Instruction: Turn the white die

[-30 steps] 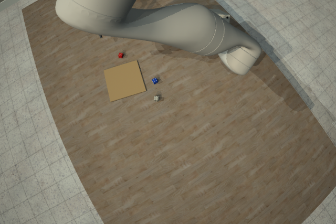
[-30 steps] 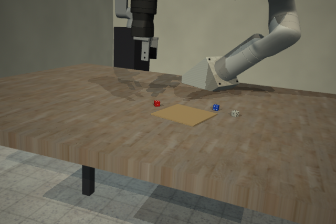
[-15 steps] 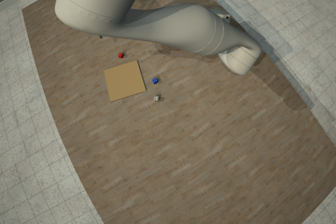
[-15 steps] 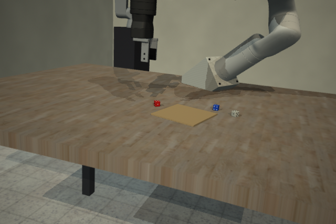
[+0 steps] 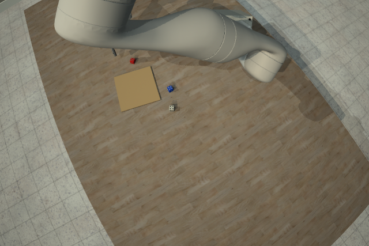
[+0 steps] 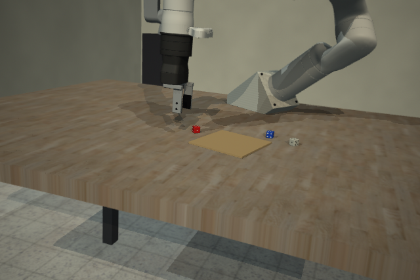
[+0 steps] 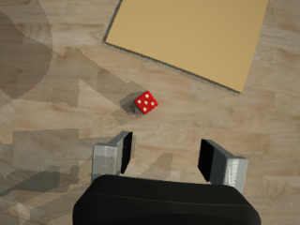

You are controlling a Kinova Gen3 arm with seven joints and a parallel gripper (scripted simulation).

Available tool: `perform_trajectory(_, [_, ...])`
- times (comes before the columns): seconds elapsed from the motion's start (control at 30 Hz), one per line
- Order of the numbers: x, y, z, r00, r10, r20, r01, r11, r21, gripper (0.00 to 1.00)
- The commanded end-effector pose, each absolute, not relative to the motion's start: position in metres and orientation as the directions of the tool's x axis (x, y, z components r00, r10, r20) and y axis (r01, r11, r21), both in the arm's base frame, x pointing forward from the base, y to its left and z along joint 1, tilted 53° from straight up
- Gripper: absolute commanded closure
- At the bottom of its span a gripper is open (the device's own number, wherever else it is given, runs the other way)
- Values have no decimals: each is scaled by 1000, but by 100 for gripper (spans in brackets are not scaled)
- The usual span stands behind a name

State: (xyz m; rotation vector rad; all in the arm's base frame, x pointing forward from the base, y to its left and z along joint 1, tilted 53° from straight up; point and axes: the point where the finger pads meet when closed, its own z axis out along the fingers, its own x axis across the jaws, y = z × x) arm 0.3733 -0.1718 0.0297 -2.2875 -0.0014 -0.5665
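The white die (image 5: 172,108) (image 6: 294,141) lies on the bare table, off the tan mat (image 5: 136,88) (image 6: 230,143) (image 7: 190,19), past the mat's corner. It is not in the wrist view. I cannot read its top face for sure. My gripper (image 6: 182,100) (image 7: 165,150) is open and empty. It hangs a little above the table on the mat's far side from the white die, close to the red die (image 5: 132,60) (image 6: 195,129) (image 7: 146,103). In the top view the arm hides most of the gripper; only one finger (image 5: 114,52) shows.
A blue die (image 5: 170,89) (image 6: 269,134) lies on the table beside the mat, near the white die. The arm's base (image 6: 261,95) stands at the table's back. The arm's links reach over the back of the table.
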Motion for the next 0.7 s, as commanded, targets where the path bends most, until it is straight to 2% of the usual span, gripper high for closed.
perform_trajectory(0.0, [376, -153, 19, 908, -163, 385, 172, -693, -700, 0])
perform_trajectory(0.67, [379, -148, 14, 908, -163, 385, 172, -693, -700, 0])
